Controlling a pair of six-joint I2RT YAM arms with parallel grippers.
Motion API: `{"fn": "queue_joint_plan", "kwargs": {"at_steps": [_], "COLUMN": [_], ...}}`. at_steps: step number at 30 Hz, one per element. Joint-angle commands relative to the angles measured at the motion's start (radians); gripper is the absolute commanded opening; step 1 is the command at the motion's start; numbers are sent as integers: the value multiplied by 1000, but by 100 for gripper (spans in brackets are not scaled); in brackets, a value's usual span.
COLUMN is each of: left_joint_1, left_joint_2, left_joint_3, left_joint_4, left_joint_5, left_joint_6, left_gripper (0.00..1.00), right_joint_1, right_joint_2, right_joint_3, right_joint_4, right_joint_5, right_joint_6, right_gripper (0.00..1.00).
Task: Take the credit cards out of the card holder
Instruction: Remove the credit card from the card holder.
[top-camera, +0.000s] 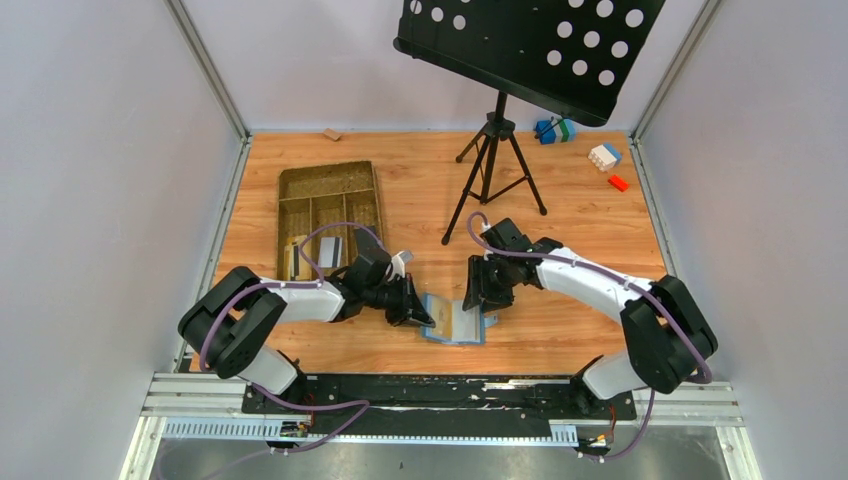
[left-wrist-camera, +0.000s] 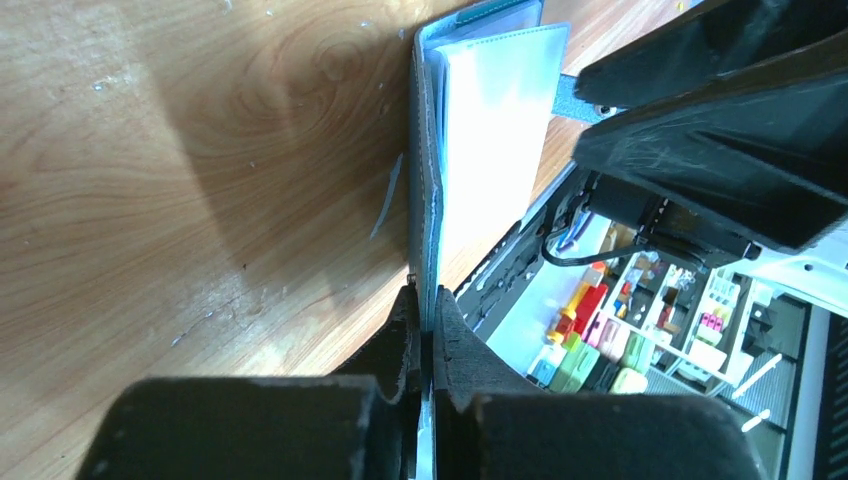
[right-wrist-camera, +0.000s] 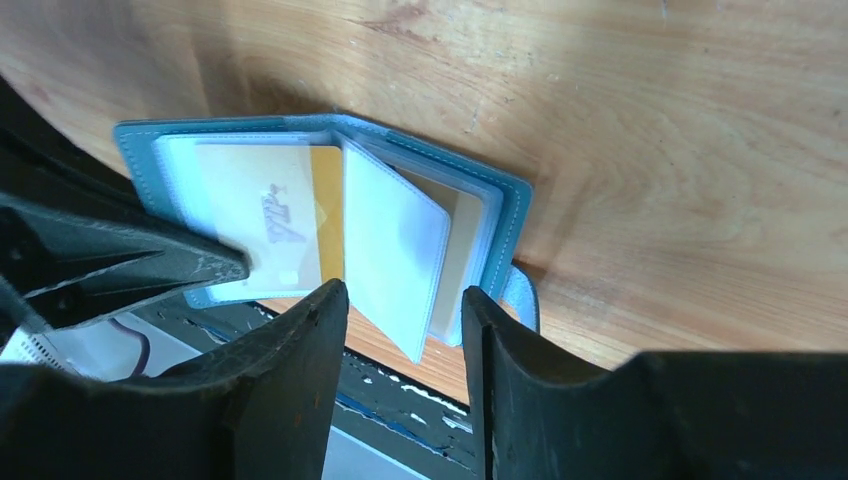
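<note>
Desk (top-camera: 600, 230), near edge: left arm (top-camera: 300, 298), jaws clenched on the card holder (top-camera: 455, 325). Right arm (top-camera: 590, 275), jaws parted around its clear sleeve (right-wrist-camera: 395, 250)

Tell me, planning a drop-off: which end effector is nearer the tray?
Left. The left end effector sits just right of the tray; the right end effector lies beyond the holder.

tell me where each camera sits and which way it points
Top external: above and behind the arms, looking down on the wooden table; both arms show, left gripper and right gripper at the blue fold-over card holder.
Left wrist: on that wrist, looking along its shut fingers, clamped on the holder's edge.
Right wrist: on that wrist, looking down between its parted fingers at the holder's clear sleeves.
Shared: all show the holder.
</note>
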Motion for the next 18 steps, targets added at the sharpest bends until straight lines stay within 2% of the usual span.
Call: {"fn": "queue_joint_plan", "kwargs": {"at_steps": [1,5,9,18], "left_joint_1": [6,6,6,14], "left_joint_2": [-15,-23,-33,-90], "left_joint_3": [-11,-30,-56,-50], "left_joint_4": [-8,27,124,182], "left_joint_5": [9,17,46,81], "left_joint_6": [44,31,-21,-102], "left_gripper": [0,0,0,0], "right_joint_1": [7,13,14,10], "right_joint_2": [-94,-134,-93,-24], "right_joint_3": [48,-11,-65,-138], "right_joint_4": [-11,124,251,356], "right_joint_5": [15,-110,-219,-262], "right_joint_6": [-26,11,75,133], "right_gripper": [45,39,37,38]}}
